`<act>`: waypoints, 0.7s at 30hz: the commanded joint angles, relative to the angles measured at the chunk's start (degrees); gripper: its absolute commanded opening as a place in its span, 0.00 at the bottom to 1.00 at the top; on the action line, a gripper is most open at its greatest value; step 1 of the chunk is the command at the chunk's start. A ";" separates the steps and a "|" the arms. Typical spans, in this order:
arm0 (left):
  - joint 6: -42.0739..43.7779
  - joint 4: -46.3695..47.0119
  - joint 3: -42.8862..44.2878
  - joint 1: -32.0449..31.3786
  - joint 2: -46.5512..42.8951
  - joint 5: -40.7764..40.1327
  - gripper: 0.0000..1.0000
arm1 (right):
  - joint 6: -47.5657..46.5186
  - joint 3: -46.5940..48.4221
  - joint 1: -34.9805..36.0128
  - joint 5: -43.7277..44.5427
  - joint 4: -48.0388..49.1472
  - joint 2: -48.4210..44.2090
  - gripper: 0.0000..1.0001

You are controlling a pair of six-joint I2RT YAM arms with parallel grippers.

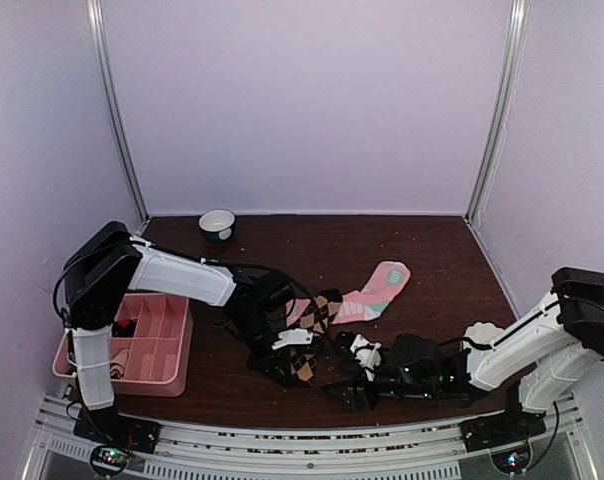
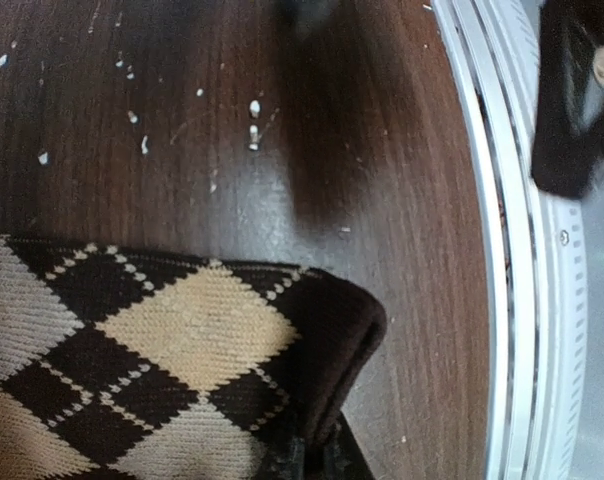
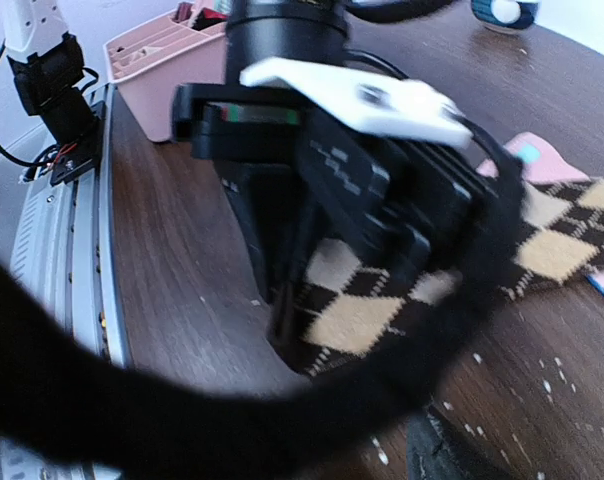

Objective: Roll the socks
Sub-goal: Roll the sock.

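A brown-tan-black argyle sock (image 1: 304, 364) lies at the front middle of the table, partly under my left gripper. My left gripper (image 1: 285, 343) is shut on its dark brown cuff (image 2: 327, 330), with the fingertips (image 2: 304, 462) pinching the folded edge. The pink sock with mint-green toe (image 1: 378, 289) lies flat just behind. My right gripper (image 1: 354, 386) sits low to the right of the argyle sock (image 3: 382, 310), facing the left gripper (image 3: 312, 150). One dark finger (image 3: 444, 452) shows at the lower right. A blurred black band crosses the right wrist view close to the lens; I cannot tell what it is.
A pink divided tray (image 1: 172, 375) stands at the front left, also seen in the right wrist view as the tray (image 3: 147, 75). A small white bowl (image 1: 217, 223) sits at the back. The metal rail (image 2: 522, 300) runs along the table's near edge.
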 commanded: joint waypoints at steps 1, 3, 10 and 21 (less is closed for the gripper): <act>0.86 -3.81 2.06 0.65 1.91 3.53 0.07 | -5.81 6.31 3.00 1.85 4.17 5.63 0.59; 1.36 -4.31 2.42 0.74 2.35 3.44 0.08 | -6.96 9.34 3.78 2.75 2.70 8.83 0.55; 2.56 -6.38 3.55 1.15 2.64 5.67 0.10 | -7.61 12.70 4.29 4.69 1.90 13.99 0.46; 4.64 -8.73 3.93 1.89 3.13 6.17 0.12 | -3.49 -0.09 4.05 13.06 7.21 -1.39 0.52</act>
